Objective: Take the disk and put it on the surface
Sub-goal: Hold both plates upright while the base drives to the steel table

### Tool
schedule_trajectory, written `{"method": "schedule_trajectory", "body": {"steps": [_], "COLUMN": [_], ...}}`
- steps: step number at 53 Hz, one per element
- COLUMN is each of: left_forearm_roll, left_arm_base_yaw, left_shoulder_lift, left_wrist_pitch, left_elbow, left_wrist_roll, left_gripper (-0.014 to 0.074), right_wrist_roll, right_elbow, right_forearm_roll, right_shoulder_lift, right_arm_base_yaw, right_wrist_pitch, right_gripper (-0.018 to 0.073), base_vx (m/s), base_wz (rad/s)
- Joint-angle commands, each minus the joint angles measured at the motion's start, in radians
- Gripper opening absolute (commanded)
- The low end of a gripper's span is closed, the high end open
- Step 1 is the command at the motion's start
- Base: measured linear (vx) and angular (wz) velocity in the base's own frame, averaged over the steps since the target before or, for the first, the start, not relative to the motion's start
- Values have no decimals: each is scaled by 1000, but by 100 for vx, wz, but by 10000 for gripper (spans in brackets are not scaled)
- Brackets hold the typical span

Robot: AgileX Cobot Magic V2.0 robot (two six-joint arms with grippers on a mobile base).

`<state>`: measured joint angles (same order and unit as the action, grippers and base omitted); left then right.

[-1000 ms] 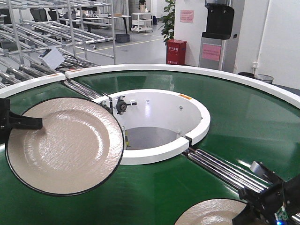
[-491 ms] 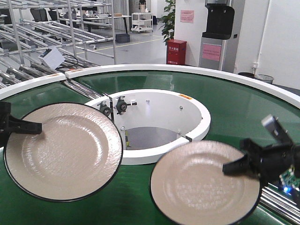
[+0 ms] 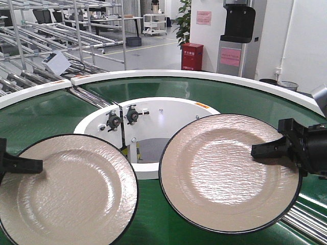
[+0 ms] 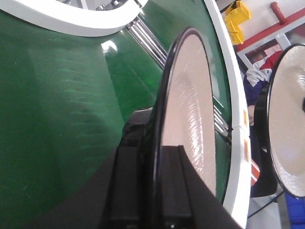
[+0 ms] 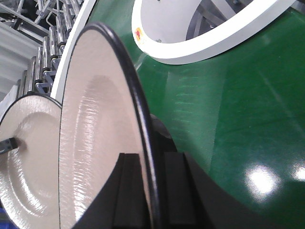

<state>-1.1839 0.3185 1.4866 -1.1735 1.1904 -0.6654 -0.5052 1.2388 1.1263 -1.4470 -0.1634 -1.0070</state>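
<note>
Left gripper (image 3: 31, 166) sits low and left of the white ring (image 3: 168, 108), on its near side; black fingers clamped across the rim of the left disk (image 3: 66, 194), one finger on each face in the wrist view. Right gripper (image 3: 255, 151) is to the right of the ring, level with its near edge; fingers pinched on the right disk (image 3: 225, 168) rim, pointing in toward the ring; black wrist body behind, cut by the frame edge.

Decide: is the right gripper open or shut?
Shut. In the right wrist view, the right gripper has a finger on each side of the cream plate, pinching its black rim.
</note>
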Motion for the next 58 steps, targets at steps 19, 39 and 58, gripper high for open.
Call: {"method": "schedule_trajectory", "body": {"steps": [19,39,58], "left_forearm_roll": [-160,-159,-159], "left_arm_base_yaw": [-1,0,0], "left_shoulder_lift": [-118,-118,-118], "left_wrist_pitch": [35,27,27], "left_elbow": [22,22,22], "left_wrist_roll": [16,13,13], "left_gripper": [-8,-8,-8], "right_wrist_roll": [5,5,5], "right_elbow": [30,30,30], "right_forearm_roll": [108,108,110], "right_shoulder_lift": [46,46,46], "right_arm_base_yaw": [-2,-2,-2], "right_wrist_pitch": [14,14,14], "right_gripper": [-9,-9,-9], "base_vx": [0,0,0], "base_wz": [0,0,0]}}
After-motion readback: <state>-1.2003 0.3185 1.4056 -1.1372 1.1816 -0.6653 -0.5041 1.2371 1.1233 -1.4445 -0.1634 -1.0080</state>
